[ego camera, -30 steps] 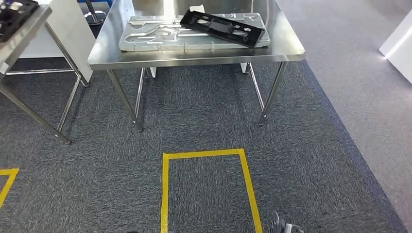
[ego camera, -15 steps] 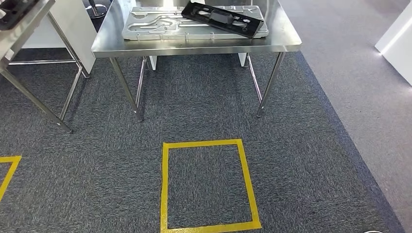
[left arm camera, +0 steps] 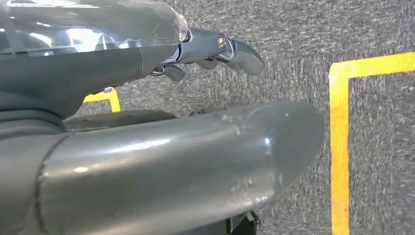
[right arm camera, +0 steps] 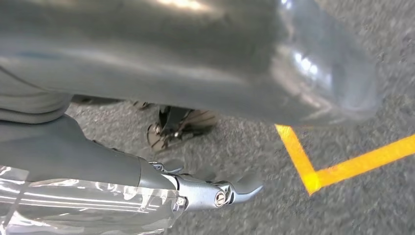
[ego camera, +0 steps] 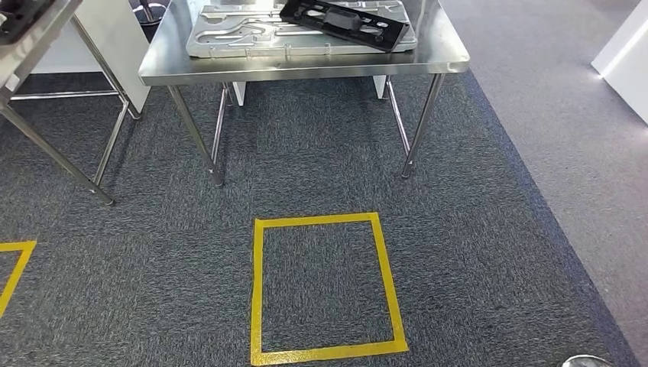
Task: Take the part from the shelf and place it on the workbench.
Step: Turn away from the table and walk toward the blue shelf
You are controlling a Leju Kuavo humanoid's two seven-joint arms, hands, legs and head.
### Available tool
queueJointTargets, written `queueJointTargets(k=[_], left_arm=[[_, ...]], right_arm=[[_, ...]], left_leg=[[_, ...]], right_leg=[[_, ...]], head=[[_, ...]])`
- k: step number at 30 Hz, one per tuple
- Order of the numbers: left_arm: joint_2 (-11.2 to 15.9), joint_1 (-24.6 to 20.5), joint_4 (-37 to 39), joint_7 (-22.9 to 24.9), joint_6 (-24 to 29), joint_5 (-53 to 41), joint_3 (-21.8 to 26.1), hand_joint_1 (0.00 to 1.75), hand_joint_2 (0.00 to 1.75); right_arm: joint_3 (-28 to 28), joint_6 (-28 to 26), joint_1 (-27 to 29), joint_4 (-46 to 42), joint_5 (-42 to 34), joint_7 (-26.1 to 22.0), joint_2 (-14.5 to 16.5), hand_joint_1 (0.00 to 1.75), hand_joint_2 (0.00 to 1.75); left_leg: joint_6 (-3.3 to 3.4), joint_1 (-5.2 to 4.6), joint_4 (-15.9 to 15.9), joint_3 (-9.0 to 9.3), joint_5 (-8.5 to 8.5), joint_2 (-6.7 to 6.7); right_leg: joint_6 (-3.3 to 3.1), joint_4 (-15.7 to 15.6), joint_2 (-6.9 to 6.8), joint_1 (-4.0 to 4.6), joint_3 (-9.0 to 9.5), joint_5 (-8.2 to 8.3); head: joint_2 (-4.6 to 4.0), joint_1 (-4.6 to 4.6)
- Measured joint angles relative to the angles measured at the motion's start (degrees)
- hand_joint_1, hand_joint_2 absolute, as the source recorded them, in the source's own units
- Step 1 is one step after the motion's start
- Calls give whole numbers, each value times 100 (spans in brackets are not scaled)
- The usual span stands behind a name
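Part (ego camera: 344, 23) lies on workbench (ego camera: 306, 65), overhanging no edge; both hands empty

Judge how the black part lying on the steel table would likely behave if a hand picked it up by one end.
The black part looks like a moulded frame with cut-outs, so probably stiff and fairly light for its length. It is long and flat, so lifted by one end it might swing or sag. It rests askew across the ribbed metal plate, so a push could make it slide.
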Motion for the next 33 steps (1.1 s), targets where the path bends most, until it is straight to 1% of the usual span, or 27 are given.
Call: queueJointTargets(k=[4, 9, 14, 19, 20, 21, 23, 24, 25, 27, 29, 30, 31, 32, 33], left_arm=[[0, 0, 0, 0, 4, 0, 0, 0, 0], [-2, 1, 0, 0, 5, 0, 1, 0, 0], [-1, 1, 0, 0, 5, 0, 1, 0, 0], [-1, 1, 0, 11, 10, -4, 1, 0, 0], [0, 1, 0, 51, 25, -18, -1, 0, 0], [0, 2, 0, 117, 50, -43, -3, 0, 0], [1, 10, 0, 266, 103, -101, -18, 0, 0], [3, 18, 0, 313, 116, -124, -29, 0, 0], [5, 28, 0, 334, 120, -137, -40, 0, 0], [15, 58, 0, 351, 122, -153, -55, 0, 0], [24, 79, 0, 357, 127, -157, -65, 0, 0], [26, 82, 0, 361, 134, -157, -69, 0, 0], [26, 85, 0, 367, 143, -155, -72, 0, 0], [26, 88, 0, 372, 155, -152, -74, 0, 0], [26, 94, 0, 375, 164, -150, -74, 0, 0]], right_arm=[[-2, 0, -8, 21, 0, 0, -1, 0, 0], [-3, 0, -10, 25, 0, 0, -2, 0, 0], [-3, 0, -10, 25, 0, 0, -4, 0, 0], [-3, -28, -9, 28, 2, 38, -4, 0, 0], [-4, -106, -9, 33, 11, 164, -4, 0, 0], [-5, -250, -16, 44, 30, 418, -5, 0, 0], [-8, -598, -30, 79, 73, 1104, -6, 0, 0], [-9, -722, -34, 95, 90, 1390, -7, 0, 0], [-11, -785, -29, 107, 96, 1561, -7, 0, 0], [-15, -824, -15, 118, 103, 1700, -7, 0, 0], [-20, -833, -13, 121, 103, 1716, -11, 0, 0], [-27, -838, -13, 121, 99, 1701, -17, 0, 0], [-38, -842, -13, 121, 90, 1679, -24, 0, 0], [-55, -846, -13, 121, 78, 1651, -30, 0, 0], [-74, -847, -14, 121, 63, 1631, -33, 0, 0]], left_leg=[[-37, 26, -25, 2, 19, -3], [-105, 35, -32, -3, 30, -3], [-119, 34, -26, -15, 34, -3], [-119, 32, -12, -21, 34, -2], [-119, 32, -9, -22, 34, -2], [-113, 23, 4, -27, 31, -1], [-95, 8, 36, -46, 24, -1], [-83, -1, 56, -61, 21, -4], [-74, -1, 68, -75, 21, -8], [-50, -5, 82, -101, 28, -13], [6, 21, 24, -94, 83, -12], [42, 39, -16, -85, 122, -13], [75, 57, -53, -83, 161, -13], [94, 62, -66, -91, 184, -12], [106, 60, -62, -113, 194, -14]], right_leg=[[-51, 6, -4, 30, -5, -4], [-72, 17, -5, 40, -12, 1], [-80, 18, -5, 41, -11, 11], [-70, 18, -5, 39, -10, 22], [-67, 18, -4, 37, -10, 24], [-58, 16, -4, 27, -11, 30], [-40, 14, -7, 8, -17, 41], [-30, 14, -12, -1, -22, 47], [-22, 15, -18, -1, -28, 52], [6, 8, -31, -4, -34, 71], [50, 11, -40, -4, -37, 65], [71, 78, -37, -4, -67, -1], [88, 261, -28, -5, -149, -139], [102, 565, -17, -11, -284, -334], [116, 949, -7, -12, -461, -542]], head=[[0, 2], [1, 3], [1, 4], [1, 4], [1, 4], [1, 3], [1, -2], [1, -6], [1, -8], [1, -9], [1, -7], [1, -3], [1, 6], [1, 15], [1, 19]])
